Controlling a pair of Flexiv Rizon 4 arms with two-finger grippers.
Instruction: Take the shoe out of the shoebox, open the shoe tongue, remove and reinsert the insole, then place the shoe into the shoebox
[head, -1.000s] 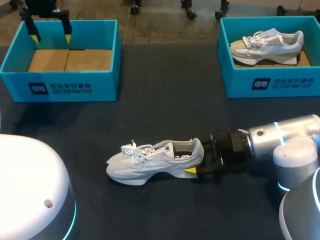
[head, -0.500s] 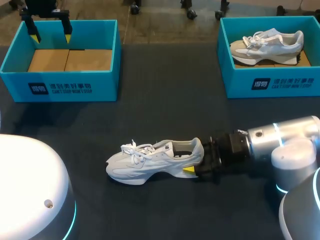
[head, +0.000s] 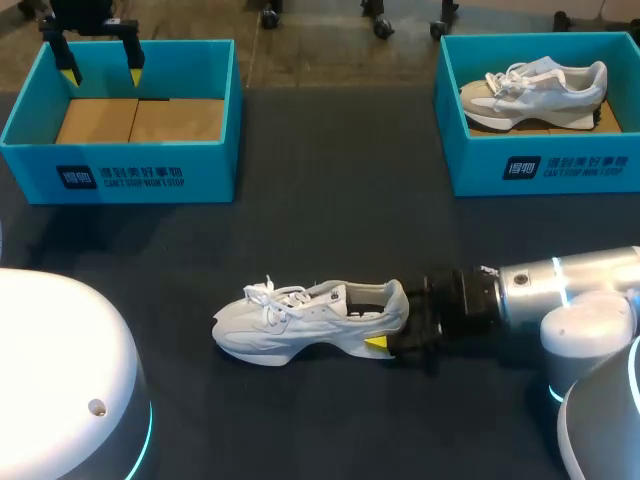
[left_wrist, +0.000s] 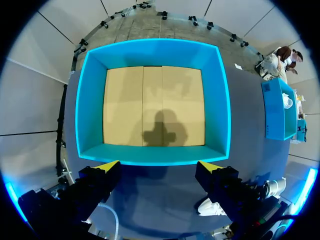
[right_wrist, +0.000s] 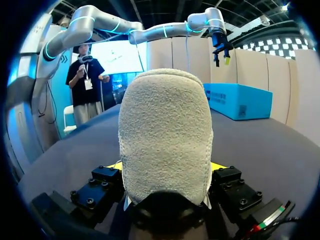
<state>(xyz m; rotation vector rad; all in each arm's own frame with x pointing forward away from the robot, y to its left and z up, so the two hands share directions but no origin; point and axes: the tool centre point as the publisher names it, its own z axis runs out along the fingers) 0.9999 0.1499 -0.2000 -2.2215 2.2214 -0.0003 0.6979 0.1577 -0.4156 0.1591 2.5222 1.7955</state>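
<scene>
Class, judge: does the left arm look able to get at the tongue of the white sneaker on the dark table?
Probably yes. The left gripper hangs open over the teal cardboard box, nothing stands between it and the white sneaker, and the right gripper clamps only the heel, leaving the tongue uncovered.

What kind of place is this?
Probably a robot lab bench: the right gripper grips a white shoe on a dark table, with an empty teal shoebox nearby.

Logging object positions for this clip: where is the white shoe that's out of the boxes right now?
Head view: the white shoe sits on the table, front middle, toe pointing to the robot's left, its heel clamped in the right gripper.
</scene>
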